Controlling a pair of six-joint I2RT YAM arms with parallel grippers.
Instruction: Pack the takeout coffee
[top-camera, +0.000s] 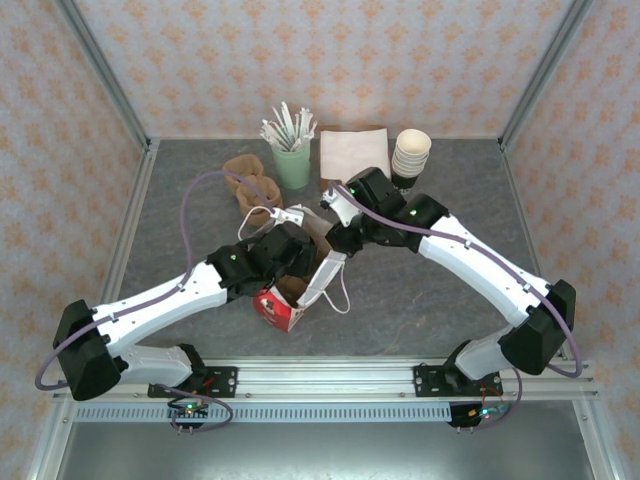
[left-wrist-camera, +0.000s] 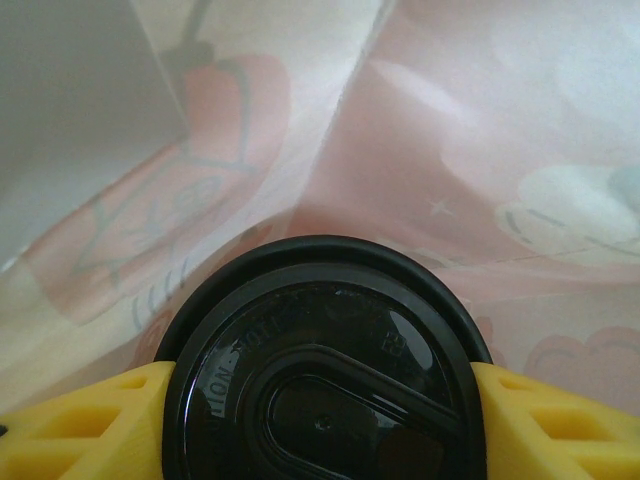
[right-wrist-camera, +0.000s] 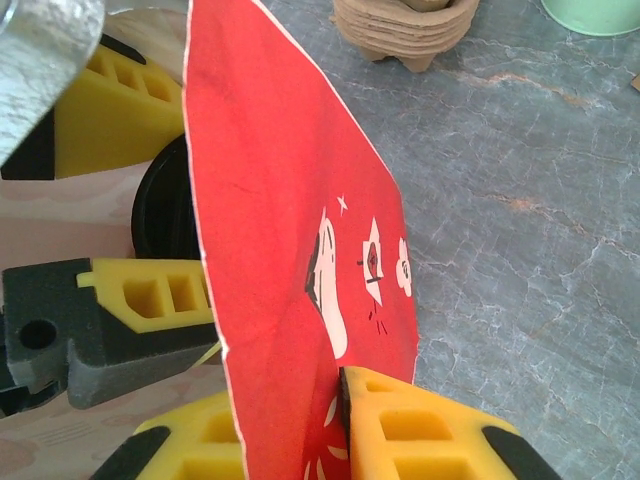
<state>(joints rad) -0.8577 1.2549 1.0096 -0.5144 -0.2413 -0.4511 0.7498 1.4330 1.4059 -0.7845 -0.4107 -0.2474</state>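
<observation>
COFFEE GOES IN THE BAG: My left gripper (left-wrist-camera: 320, 410) grasps the takeout coffee (left-wrist-camera: 320, 350) at its black lid, a yellow finger on either side. The cup sits down between the pink-lit walls of the red paper bag (top-camera: 278, 308), near the front middle of the desk (top-camera: 440, 290). My right gripper (right-wrist-camera: 325, 435) is clenched on the bag's upper wall, pinching the red paper so the mouth stands open.

To do this step well, I judge, I should lower the cup straight and level until its base meets the bag's floor, and only then part the fingers. Letting go early risks a tipped cup and a popped lid. The right side should hold its pinch steady without tugging, since the paper looks thin and creased and the bag appears tilted. I cannot see the cup's base or the bag's floor, so I cannot tell how much drop is left.

The left arm (top-camera: 170, 295) stretches forward and inward from its base, wrist bent into the bag's mouth. The right arm (top-camera: 480, 260) arcs in from the other side, its wrist at the bag's right rim and close to the left one.
</observation>
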